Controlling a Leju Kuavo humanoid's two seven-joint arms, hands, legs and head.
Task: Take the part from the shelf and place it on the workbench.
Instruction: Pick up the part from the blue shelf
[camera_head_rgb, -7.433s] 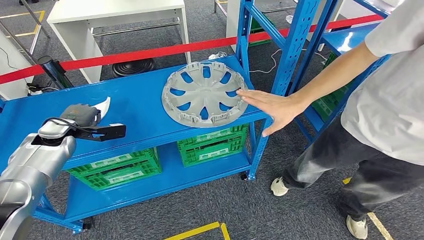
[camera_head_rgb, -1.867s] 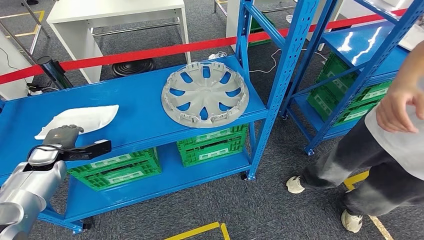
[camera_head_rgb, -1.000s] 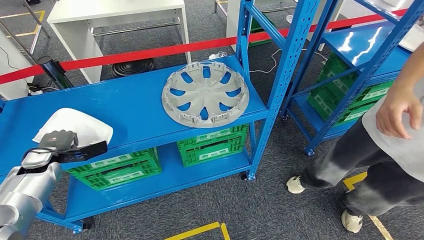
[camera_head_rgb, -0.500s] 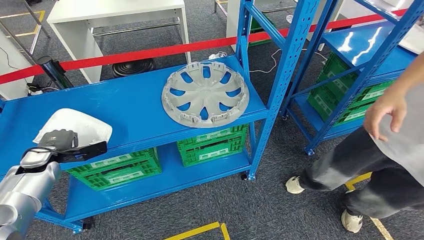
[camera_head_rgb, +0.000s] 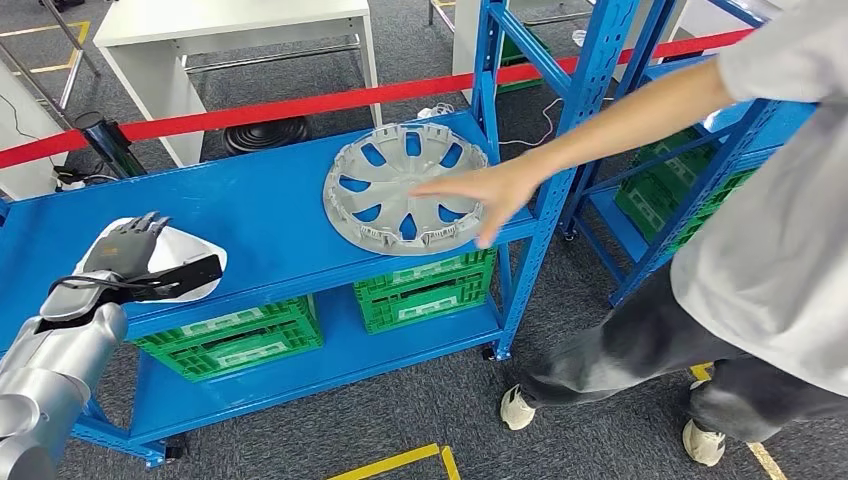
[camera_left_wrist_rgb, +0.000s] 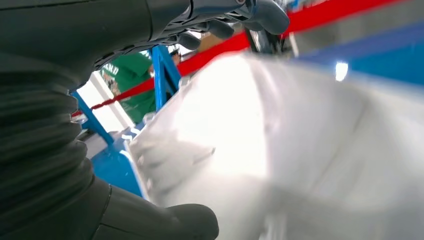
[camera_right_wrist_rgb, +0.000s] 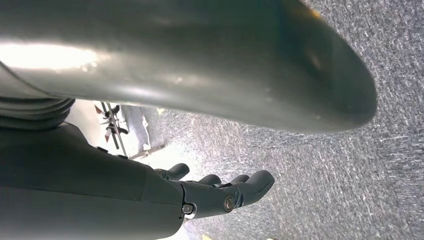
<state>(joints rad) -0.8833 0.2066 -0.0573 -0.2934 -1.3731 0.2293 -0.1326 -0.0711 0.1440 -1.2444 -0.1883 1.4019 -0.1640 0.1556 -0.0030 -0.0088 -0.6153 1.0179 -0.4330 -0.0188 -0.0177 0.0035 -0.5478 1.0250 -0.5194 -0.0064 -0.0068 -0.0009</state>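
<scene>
My left hand (camera_head_rgb: 128, 250) hovers over the white part (camera_head_rgb: 190, 262) at the front of the blue shelf (camera_head_rgb: 260, 215), fingers (camera_head_rgb: 140, 228) spread apart and stretched forward above it, thumb set off to one side. From the left wrist view the part (camera_left_wrist_rgb: 280, 150) is a pale, glaring blur between thumb (camera_left_wrist_rgb: 165, 227) and fingers (camera_left_wrist_rgb: 260, 15); I cannot tell whether any of them actually touch it, and nothing is closed around it. Some of the part is hidden under my hand in the head view. My right hand (camera_right_wrist_rgb: 220, 192) hangs over grey carpet (camera_right_wrist_rgb: 350, 175), fingers loosely extended and holding nothing. Further along the same shelf lies a grey wheel cover (camera_head_rgb: 405, 190), and a person's hand (camera_head_rgb: 480, 192) passes above it, the arm reaching in from the side.
</scene>
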